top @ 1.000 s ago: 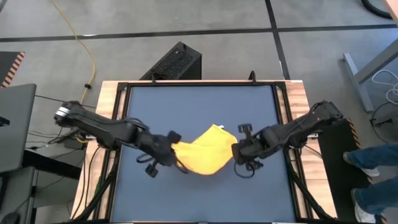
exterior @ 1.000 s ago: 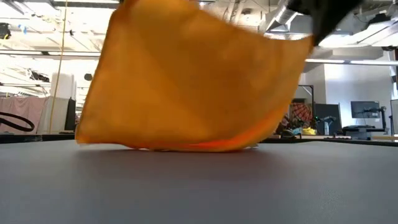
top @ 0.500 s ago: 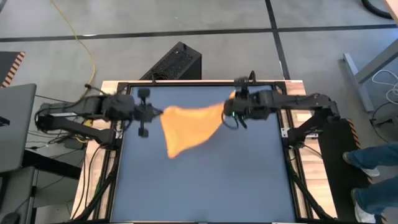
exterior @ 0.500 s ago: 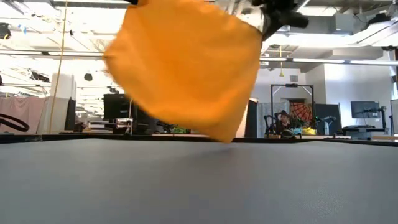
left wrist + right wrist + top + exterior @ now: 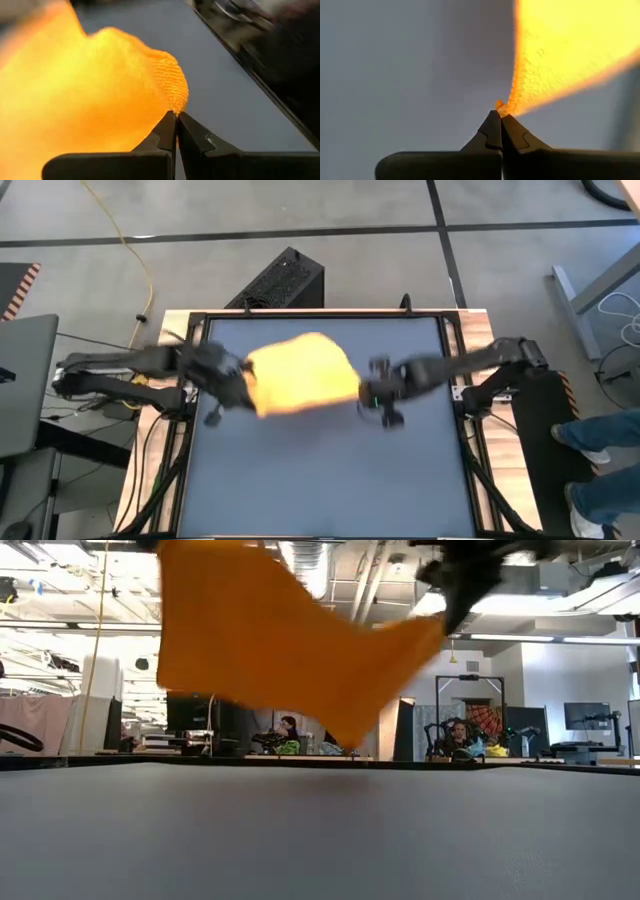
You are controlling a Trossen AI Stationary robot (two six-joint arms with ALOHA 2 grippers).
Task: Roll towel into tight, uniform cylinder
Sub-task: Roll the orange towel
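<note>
The yellow towel (image 5: 300, 372) is stretched in the air between my two grippers, over the far half of the dark blue mat (image 5: 330, 470). In the low view the towel (image 5: 270, 640) sags to a point in the middle, clear of the mat (image 5: 320, 840). My left gripper (image 5: 246, 383) is shut on its left end. On its right end my right gripper (image 5: 362, 391) is shut too. The wrist views show each pair of fingertips closed on yellow cloth (image 5: 100, 110) (image 5: 560, 55). My left gripper pinches a bunched bit of the towel's left edge (image 5: 175, 107) between its two fingertips, slanting down from the table's left. The cloth is lifted clear and billows away from the fingers. My right gripper pinches a corner of the towel (image 5: 503, 107) at its fingertips, pointing steeply down. The cloth fans out from the pinch, clear of the mat.
A black frame (image 5: 455, 370) runs around the mat on the wooden table. A black box (image 5: 280, 280) stands on the floor beyond the far edge. A person's legs (image 5: 600, 450) show at the right. The near half of the mat lies bare.
Both grippers, still shut on the towel, have swung toward the far edge and then part of the way back. The towel, whose lower edge lay on the mat, is lifted clear. It hung toward the near side and now billows toward the far side.
</note>
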